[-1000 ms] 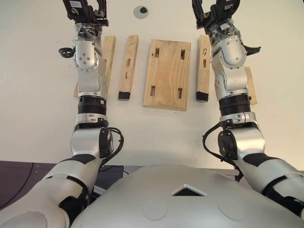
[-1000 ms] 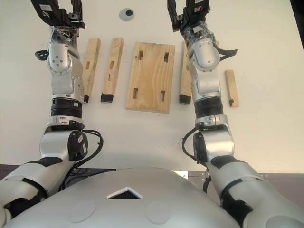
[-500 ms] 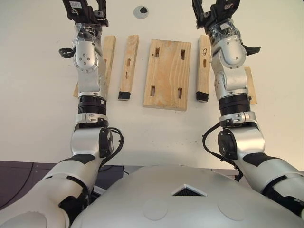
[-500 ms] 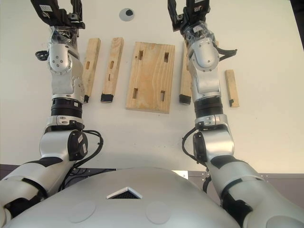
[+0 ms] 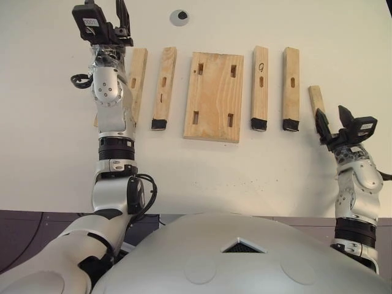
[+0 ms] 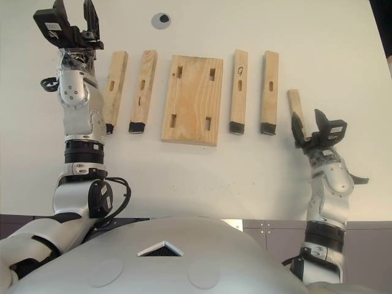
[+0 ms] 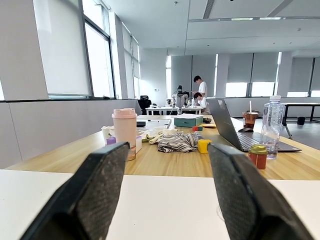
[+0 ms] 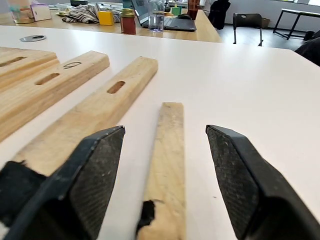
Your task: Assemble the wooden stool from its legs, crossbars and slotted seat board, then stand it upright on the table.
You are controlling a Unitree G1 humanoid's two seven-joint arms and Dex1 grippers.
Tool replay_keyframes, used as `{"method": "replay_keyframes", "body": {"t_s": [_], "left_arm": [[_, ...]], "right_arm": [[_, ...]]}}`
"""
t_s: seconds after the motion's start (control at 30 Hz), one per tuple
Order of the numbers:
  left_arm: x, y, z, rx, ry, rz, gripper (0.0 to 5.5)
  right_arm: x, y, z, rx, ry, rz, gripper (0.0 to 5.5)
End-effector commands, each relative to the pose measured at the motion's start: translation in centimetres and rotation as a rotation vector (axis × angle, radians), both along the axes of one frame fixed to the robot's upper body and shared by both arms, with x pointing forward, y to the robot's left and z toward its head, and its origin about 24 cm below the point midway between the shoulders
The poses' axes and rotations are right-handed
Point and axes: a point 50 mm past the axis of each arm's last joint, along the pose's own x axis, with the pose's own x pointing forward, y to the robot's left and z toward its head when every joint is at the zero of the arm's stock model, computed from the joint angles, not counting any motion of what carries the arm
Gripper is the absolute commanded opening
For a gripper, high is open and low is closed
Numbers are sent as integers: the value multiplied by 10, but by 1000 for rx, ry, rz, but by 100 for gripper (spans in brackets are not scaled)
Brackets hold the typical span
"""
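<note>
Right claw back, seemingly astride crossbar

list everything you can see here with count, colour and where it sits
seat board: one, light wood, flat at the table's middle
legs: four, light wood with black ends, two on each side of the seat board
crossbars: two, light wood, one right of the legs, one mostly hidden under the left arm
disc: one, grey, beyond the seat board
table: one, white, under all of it
far desk: one, brown, behind the table, cluttered
left gripper: black, open, over the table's far left
right gripper: black, open, at the right crossbar's near end
</note>
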Motion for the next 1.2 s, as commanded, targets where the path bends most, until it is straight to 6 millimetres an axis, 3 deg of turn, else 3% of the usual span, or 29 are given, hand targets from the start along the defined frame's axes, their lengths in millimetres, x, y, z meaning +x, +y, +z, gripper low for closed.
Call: {"method": "replay_keyframes", "body": {"t_s": [0.03,0.17,0.33,0.47,0.57,0.63,0.7,0.77,0.87,1.03,1.2], "left_arm": [[-3,-1,-6,-1,28,6,285],[-2,-2,-5,-6,24,3,285],[-5,-2,-9,-18,31,13,281],[-6,-1,-10,-24,33,21,281],[-6,-3,-9,-35,30,15,281],[-6,-18,1,-53,3,-113,281],[-8,-39,11,-112,-3,-296,281],[-16,-62,22,-227,34,-527,281],[-27,-81,33,-428,141,-775,281],[-34,-99,50,-723,265,-952,281],[-40,-106,59,-842,308,-1018,281]], "right_arm": [[-15,2,-21,26,120,8,300],[-15,5,-28,47,226,55,300],[-21,2,-41,153,434,23,215],[-30,-2,-45,96,571,57,145],[-9,1,-34,146,448,52,131],[31,3,-1,172,143,11,131],[66,16,39,132,-105,36,131],[96,43,77,56,-295,134,131],[118,95,107,-22,-468,395,131],[115,148,106,-16,-528,698,131],[104,168,100,-2,-513,831,131]]}}
